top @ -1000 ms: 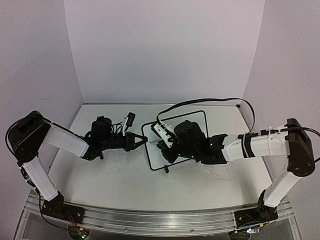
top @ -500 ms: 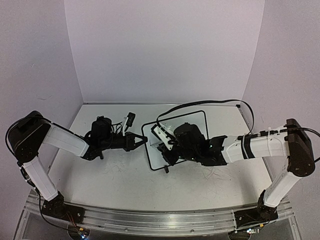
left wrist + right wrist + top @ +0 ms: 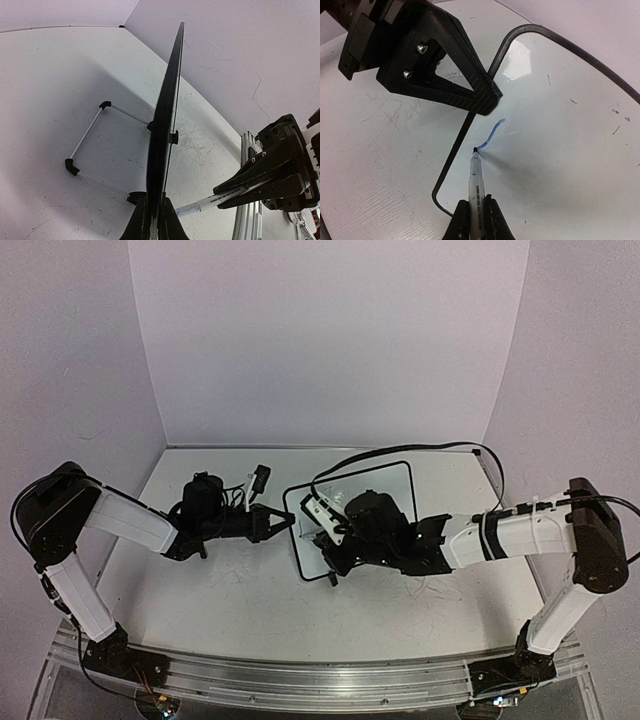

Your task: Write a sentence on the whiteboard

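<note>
The whiteboard stands tilted at mid-table, white with a thin black frame. My left gripper is shut on its left edge; in the left wrist view the board shows edge-on between the jaws. My right gripper is shut on a white marker, seen close in the right wrist view. The marker's tip touches the board near its lower left corner, at the end of one short curved blue stroke. No words of the sentence show.
A black cable loops from the right gripper back to the right arm. A small black and white camera sits on the left arm. The board's wire stand sticks out at its back. Purple walls close three sides; a metal rail runs along the near edge.
My right gripper has moved a little left and toward the near edge across the board with the marker. The left arm and the board have not moved.
</note>
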